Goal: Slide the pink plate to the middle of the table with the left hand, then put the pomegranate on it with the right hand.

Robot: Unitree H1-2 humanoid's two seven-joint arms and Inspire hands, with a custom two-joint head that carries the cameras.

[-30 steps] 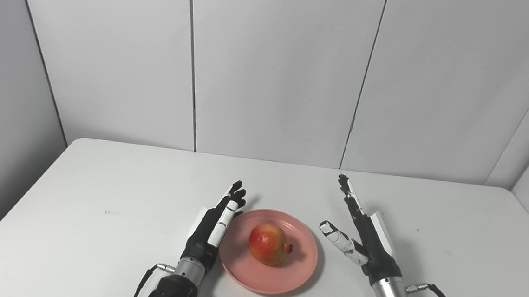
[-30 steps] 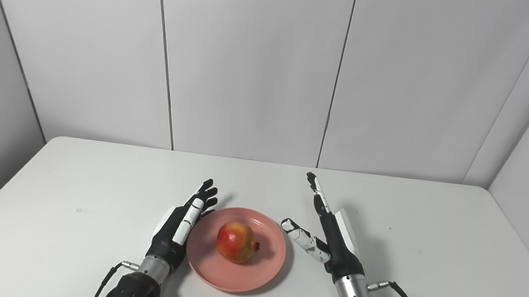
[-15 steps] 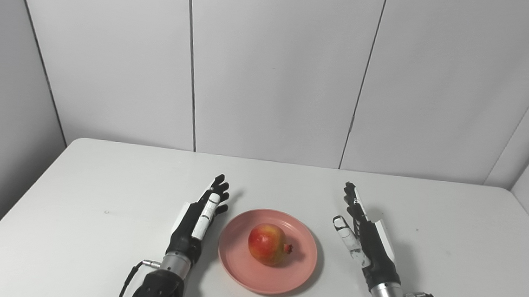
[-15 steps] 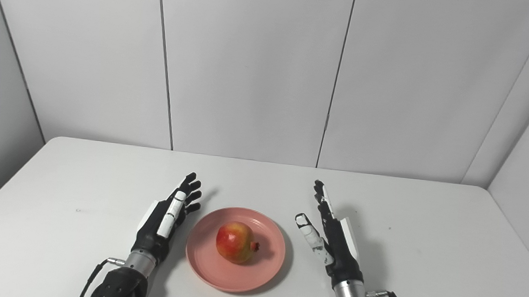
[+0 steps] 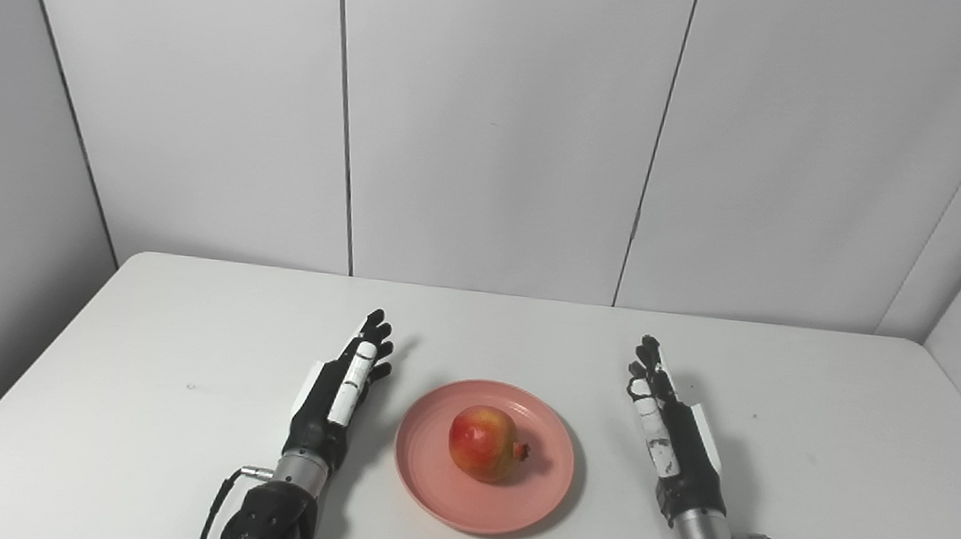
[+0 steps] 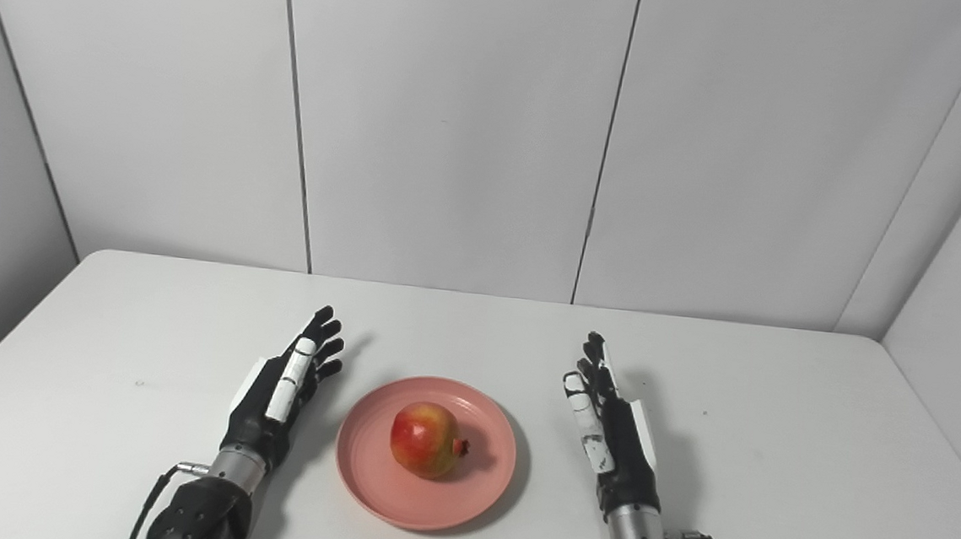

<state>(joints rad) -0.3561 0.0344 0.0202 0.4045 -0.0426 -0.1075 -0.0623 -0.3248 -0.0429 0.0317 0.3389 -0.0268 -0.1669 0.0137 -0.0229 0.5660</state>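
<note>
The red-and-yellow pomegranate [image 5: 484, 442] sits right on the round pink plate [image 5: 432, 482], a touch left of the plate's centre, its little dark crown poking out to the right. The plate lies flat on the white table [image 5: 145, 347], near the front edge and about midway across it.

Look at the left hand [image 5: 339, 391], black with white panels: it is off to the left of the plate, clear of the rim, with a strip of bare table showing between them. Its fingers are stretched out straight, pointing away toward the back wall, a little fanned, and there is nothing in it.

Over on the other side, the right hand [image 5: 672, 431] is the mirror of it. It stands to the right of the plate, also apart from the rim, fingers extended and pointing toward the grey panelled wall [image 5: 499, 119], thumb laid along the inner side. It too holds nothing.

So the fruit is between the two hands, touched by neither, the plate alone carrying it. Both forearms come up from the bottom edge, each with a thin black cable [image 5: 214, 509] looping out near the wrist.
</note>
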